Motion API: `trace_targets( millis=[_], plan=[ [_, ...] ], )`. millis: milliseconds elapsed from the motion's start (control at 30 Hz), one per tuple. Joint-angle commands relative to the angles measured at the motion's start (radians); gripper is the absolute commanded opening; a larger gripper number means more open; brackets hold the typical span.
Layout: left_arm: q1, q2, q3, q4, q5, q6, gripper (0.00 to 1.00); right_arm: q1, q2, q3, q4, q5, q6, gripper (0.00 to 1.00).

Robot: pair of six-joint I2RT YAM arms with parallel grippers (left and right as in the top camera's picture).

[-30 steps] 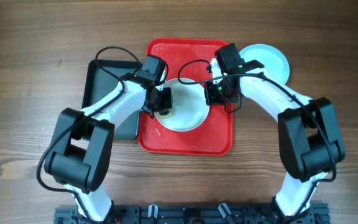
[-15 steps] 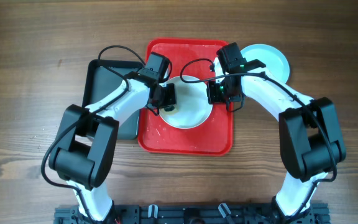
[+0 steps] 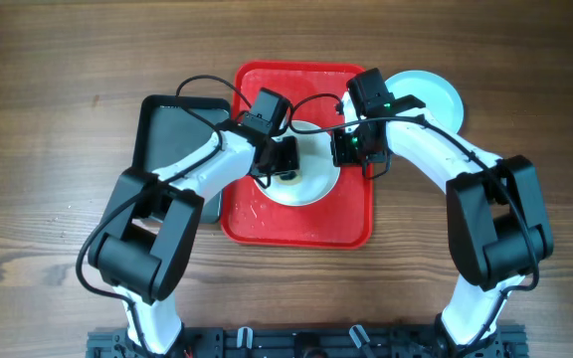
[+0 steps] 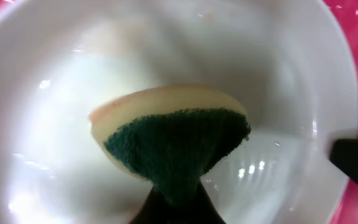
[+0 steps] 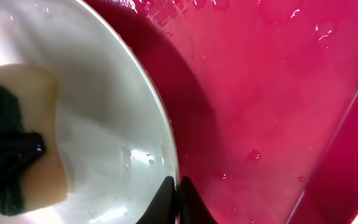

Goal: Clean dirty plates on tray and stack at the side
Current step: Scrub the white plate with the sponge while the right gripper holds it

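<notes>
On large red rectangular plastic tray (image 3: 296, 224): round white plate (image 3: 311, 189), green-and-yellow sponge (image 4: 173, 143) in it. Right of tray, perhaps touching it: round pale plate (image 3: 436, 94).

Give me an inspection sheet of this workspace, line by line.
Surface: brown wooden table, no spills seen.
Job's things: round white plate on the large red plastic tray, which carries water droplets; pale blue round plate on the table beside the tray's far right corner.
Clutter: smaller black tray left of the red one.
Grippers: left gripper shut on a yellow-and-green sponge in the white plate; right gripper shut on that plate's rim.
Cables: black cables loop over both wrists.
Surroundings: black rail at the near edge; nothing else seen.
</notes>
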Motion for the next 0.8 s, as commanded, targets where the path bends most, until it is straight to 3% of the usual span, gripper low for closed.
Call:
trace_targets(
  millis=[0, 300, 433, 533, 767],
  plan=[
    [-0.033, 0.08, -0.033, -0.006, 0.148, -0.008, 0.04, 0.012, -0.023, -0.008, 0.006, -0.053, 0.011, 0.04],
    [0.072, -0.225, 0.037, -0.072, 0.166, 0.015, 0.04, 0.012, -0.023, -0.008, 0.006, -0.052, 0.011, 0.04],
    [0.095, -0.336, 0.037, -0.116, 0.034, 0.021, 0.04, 0.012, -0.023, -0.008, 0.006, -0.052, 0.011, 0.04],
    [0.095, -0.331, 0.029, -0.137, -0.034, 0.021, 0.04, 0.012, -0.023, -0.008, 0.007, -0.052, 0.011, 0.04],
    [0.095, -0.224, 0.018, -0.137, -0.038, 0.021, 0.04, 0.012, -0.023, -0.008, 0.007, -0.048, 0.011, 0.04]
  ],
)
